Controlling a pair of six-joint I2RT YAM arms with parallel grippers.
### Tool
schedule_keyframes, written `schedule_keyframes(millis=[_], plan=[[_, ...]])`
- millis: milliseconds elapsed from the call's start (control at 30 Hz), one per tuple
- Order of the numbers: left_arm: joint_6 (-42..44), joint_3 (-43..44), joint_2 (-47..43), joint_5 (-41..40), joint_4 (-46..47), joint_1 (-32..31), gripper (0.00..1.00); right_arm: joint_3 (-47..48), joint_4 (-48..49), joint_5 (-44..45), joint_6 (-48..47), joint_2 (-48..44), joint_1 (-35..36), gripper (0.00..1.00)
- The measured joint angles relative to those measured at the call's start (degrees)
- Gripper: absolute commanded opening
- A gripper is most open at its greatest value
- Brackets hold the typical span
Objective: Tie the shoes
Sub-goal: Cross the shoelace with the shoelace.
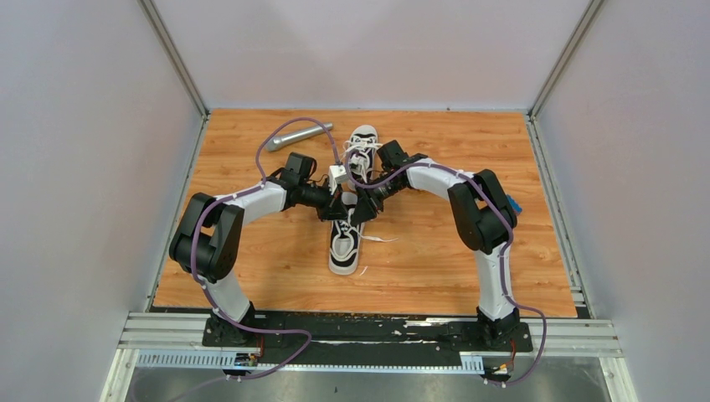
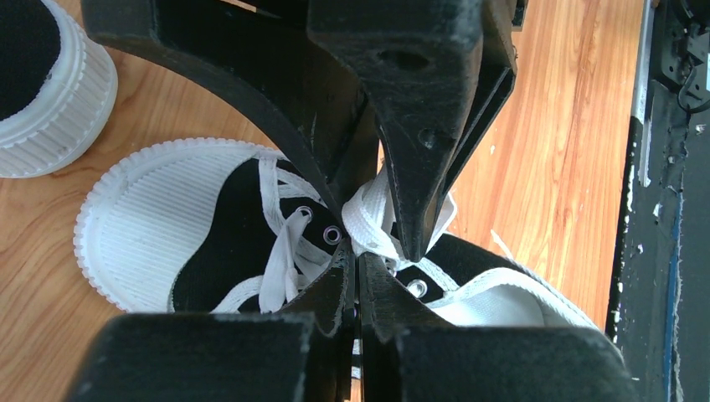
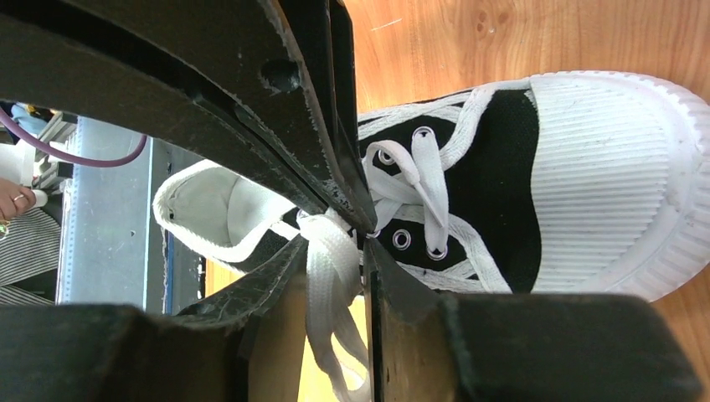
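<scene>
Left gripper (image 2: 356, 266): clenched tight, tips down at the throat of the near shoe (image 1: 344, 243), right where the lace (image 2: 368, 219) bunches. Cannot tell whether a strand is nipped between the tips.

Right gripper (image 3: 335, 251): comes in head-on from the other side. Jaws parted, a fold of lace lying slack between them, not pinched as far as I can see.

Near shoe lies mid-desk (image 1: 435, 251), heel toward the arm bases. Far shoe (image 1: 363, 141) sits just past its toe, not touching. No bow visible on the near one, and one lace end trails onto the wood. Grey metal rod (image 1: 300, 132) at the far left, well apart.

Risks, my guess:
- With the right jaws slack, the fold could slide out and any loop collapse.
- The two grippers are crowded nose to nose, so a small misjudged move would knock their fingers together.
- A hard pull from the left could drag the light shoe across the desk instead of tightening anything.
</scene>
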Motion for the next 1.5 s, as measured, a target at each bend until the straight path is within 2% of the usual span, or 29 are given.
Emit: schedule_keyframes(millis=[200,433,533,633,1200,1500], plan=[[-0.04,0.00,0.00,0.00,0.02,0.00,0.00,0.09,0.17,-0.15,1.70,0.00,0.28,0.29],[-0.13,0.00,0.00,0.04,-0.13,0.00,0.00,0.17,0.37,0.39,3.61,0.02,0.74,0.17],[-0.20,0.00,0.00,-0.02,-0.17,0.02,0.00,0.20,0.66,0.81,5.07,0.07,0.76,0.06],[-0.24,0.00,0.00,-0.24,-0.17,0.02,0.00,0.20,1.05,1.77,6.75,0.07,0.81,0.00],[-0.28,0.02,-0.02,-1.46,-0.70,-0.02,0.00,-4.44,6.60,18.08,23.39,-4.83,2.60,0.00],[-1.84,0.02,0.00,-1.73,0.46,-0.13,0.00,-4.83,6.62,22.95,29.75,-5.81,3.43,0.00]])
